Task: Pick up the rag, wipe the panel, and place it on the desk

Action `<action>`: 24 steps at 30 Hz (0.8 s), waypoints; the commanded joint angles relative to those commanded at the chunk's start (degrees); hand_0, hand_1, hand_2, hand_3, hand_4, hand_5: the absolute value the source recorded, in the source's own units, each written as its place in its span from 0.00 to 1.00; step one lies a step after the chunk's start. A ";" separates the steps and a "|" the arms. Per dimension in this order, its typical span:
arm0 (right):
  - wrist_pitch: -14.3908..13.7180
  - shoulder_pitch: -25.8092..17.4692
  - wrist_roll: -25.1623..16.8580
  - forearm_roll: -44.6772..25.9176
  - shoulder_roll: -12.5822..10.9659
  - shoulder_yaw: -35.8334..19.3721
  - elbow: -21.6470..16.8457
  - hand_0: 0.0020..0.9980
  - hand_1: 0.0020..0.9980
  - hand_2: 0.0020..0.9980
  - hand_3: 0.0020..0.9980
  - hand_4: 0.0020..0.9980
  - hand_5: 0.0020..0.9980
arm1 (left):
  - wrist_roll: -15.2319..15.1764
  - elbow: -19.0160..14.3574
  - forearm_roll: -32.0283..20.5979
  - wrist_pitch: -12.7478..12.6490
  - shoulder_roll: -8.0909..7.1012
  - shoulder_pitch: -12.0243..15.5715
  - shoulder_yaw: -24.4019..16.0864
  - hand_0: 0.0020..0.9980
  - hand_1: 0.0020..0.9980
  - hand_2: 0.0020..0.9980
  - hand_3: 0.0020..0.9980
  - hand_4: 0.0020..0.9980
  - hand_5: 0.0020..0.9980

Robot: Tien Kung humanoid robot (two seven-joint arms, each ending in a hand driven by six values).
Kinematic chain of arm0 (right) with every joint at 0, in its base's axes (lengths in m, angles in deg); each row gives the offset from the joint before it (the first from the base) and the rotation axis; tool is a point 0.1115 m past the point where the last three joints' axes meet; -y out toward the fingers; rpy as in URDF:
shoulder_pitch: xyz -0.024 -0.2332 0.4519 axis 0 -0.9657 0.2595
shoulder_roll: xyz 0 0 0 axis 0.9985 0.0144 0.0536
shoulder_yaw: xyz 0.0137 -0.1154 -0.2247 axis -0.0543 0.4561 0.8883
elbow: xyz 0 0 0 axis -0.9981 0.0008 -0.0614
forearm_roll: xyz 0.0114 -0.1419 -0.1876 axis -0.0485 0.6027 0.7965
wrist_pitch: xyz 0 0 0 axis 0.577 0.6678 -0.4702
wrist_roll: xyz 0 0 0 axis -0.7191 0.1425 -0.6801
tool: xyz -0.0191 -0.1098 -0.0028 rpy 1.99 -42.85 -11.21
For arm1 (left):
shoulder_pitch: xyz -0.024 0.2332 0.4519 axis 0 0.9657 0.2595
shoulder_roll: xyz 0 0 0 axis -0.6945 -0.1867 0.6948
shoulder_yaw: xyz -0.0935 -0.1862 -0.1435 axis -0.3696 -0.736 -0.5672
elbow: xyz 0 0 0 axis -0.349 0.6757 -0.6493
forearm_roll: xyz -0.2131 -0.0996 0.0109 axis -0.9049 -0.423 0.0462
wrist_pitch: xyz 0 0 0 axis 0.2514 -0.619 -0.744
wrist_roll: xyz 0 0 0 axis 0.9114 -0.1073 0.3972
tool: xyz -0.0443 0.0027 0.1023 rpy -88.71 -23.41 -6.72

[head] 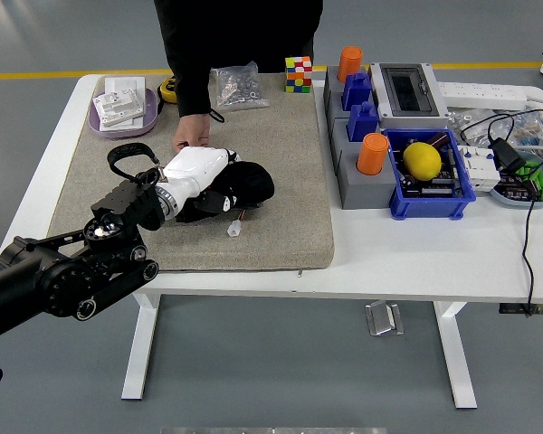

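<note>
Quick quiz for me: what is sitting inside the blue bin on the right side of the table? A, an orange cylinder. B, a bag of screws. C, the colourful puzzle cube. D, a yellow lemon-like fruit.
D: a yellow lemon-like fruit lies in the blue bin, while the orange cylinder stands just outside it on the grey block.
</note>
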 joint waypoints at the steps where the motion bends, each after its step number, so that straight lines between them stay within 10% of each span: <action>1: 0.00 0.02 0.01 0.03 -0.01 0.00 -0.01 0.73 0.60 0.68 0.59 1.00 0.43 | 0.00 -0.02 -0.02 -0.01 0.08 -0.05 0.08 0.23 0.18 0.47 0.38 0.35 0.00; 24: -0.04 -0.32 -0.01 0.41 0.30 -0.54 0.07 0.72 0.60 0.68 0.59 1.00 0.43 | 0.04 0.50 0.58 -0.33 -0.87 0.53 -0.82 0.23 0.18 0.47 0.38 0.35 0.00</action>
